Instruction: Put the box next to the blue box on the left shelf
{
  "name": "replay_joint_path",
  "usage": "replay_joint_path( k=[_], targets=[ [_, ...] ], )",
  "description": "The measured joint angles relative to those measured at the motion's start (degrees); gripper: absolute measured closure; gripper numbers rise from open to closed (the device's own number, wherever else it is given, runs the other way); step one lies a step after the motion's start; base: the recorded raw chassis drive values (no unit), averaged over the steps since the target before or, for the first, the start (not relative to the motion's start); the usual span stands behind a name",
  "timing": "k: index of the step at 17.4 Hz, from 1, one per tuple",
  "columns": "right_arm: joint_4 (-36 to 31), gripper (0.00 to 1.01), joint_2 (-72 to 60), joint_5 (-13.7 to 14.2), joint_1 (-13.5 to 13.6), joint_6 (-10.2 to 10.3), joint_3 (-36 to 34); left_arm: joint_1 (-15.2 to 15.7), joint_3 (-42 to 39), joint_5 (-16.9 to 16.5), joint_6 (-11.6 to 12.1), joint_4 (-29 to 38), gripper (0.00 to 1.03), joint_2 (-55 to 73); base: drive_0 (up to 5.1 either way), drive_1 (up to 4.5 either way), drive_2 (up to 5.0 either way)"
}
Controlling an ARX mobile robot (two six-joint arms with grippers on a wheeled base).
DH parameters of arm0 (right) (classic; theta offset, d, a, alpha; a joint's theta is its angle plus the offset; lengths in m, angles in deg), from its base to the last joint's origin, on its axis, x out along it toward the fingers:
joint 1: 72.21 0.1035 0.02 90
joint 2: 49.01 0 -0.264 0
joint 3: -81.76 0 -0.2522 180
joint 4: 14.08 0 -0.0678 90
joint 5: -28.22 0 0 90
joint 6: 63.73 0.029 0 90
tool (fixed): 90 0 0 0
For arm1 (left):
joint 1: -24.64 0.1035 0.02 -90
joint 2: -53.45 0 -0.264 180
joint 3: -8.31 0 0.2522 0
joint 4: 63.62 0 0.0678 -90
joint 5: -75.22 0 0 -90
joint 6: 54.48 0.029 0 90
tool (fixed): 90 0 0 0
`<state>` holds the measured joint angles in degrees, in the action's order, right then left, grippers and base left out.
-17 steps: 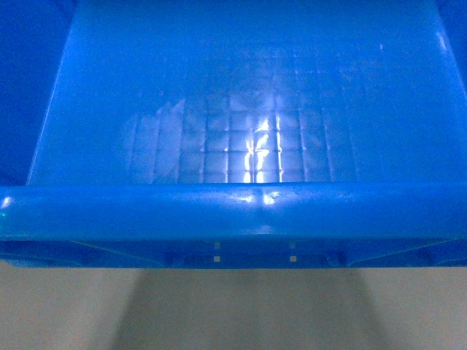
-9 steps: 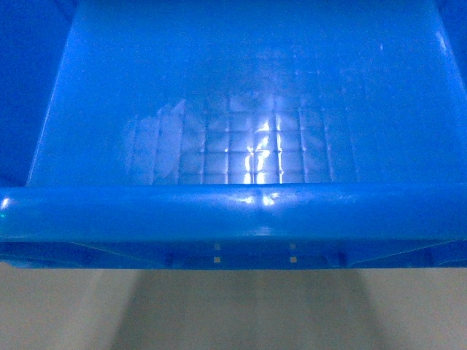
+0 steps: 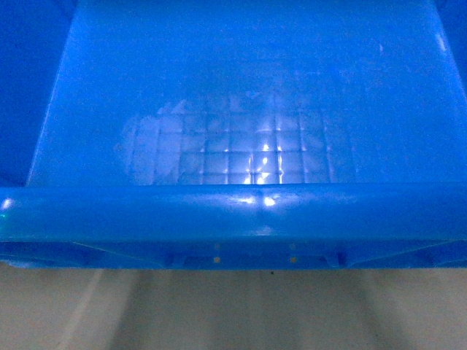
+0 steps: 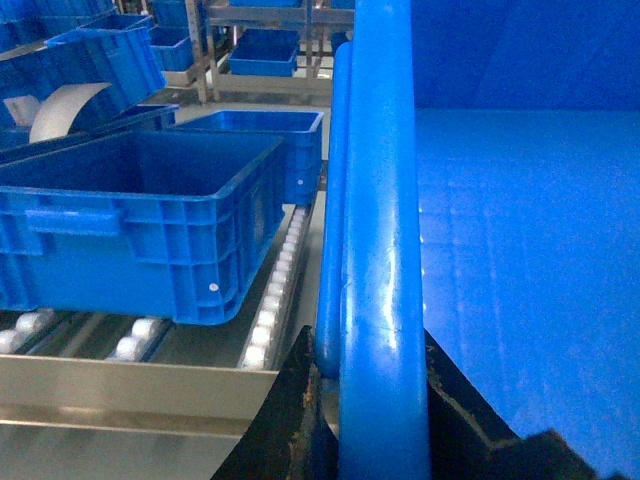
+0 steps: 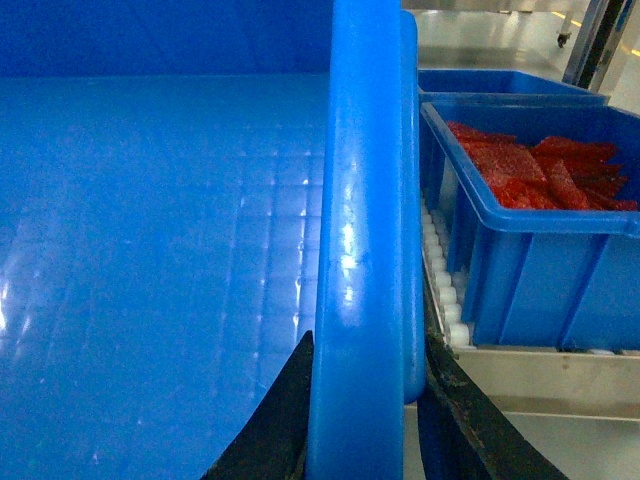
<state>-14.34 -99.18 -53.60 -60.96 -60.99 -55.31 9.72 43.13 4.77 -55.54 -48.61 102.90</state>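
The box [image 3: 233, 211] fills the head view, open-topped, bright blue, with a grid floor and nothing in it. My left gripper [image 4: 366, 350] is shut on its left rim [image 4: 385, 200], one black finger [image 4: 295, 400] outside the wall and one inside. My right gripper [image 5: 368, 345] is shut on the right rim [image 5: 365, 200] in the same way. Left of the held box, the blue box [image 4: 150, 220] stands on the left shelf's white rollers [image 4: 278, 290], a roller track's width away. The held box is clear of the rollers.
A blue bin of red packets [image 5: 540, 170] sits on rollers [image 5: 440, 280] close to the box's right side. The shelf's metal front rail [image 4: 120, 385] runs below. Further blue bins [image 4: 265, 50] stand on racks behind. Pale floor [image 3: 233, 313] shows under the near rim.
The glare on the box floor has shifted and the floor under the near rim has changed slightly. The box has moved only a little; both grips are unchanged.
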Motion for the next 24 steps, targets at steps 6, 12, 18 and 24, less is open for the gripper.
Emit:
replay_joint_path(
  k=[6,12,18,24],
  targets=[
    [0.0,0.8,0.0,0.0,0.0,0.0,0.0,0.0,0.0,0.0,0.0,0.1,0.86,0.0,0.0,4.15,-4.2],
    [0.1,0.8,0.0,0.0,0.0,0.0,0.0,0.0,0.0,0.0,0.0,0.0,0.86,0.0,0.1,4.2,-4.1],
    [0.0,0.8,-0.2,0.0,0.0,0.0,0.0,0.0,0.0,0.0,0.0,-0.1,0.86,0.2,0.0,3.47,-3.5],
    [0.0,0.8,-0.2,0.0,0.0,0.0,0.0,0.0,0.0,0.0,0.0,0.0,0.86,0.2,0.0,0.0,0.0]
  ],
)
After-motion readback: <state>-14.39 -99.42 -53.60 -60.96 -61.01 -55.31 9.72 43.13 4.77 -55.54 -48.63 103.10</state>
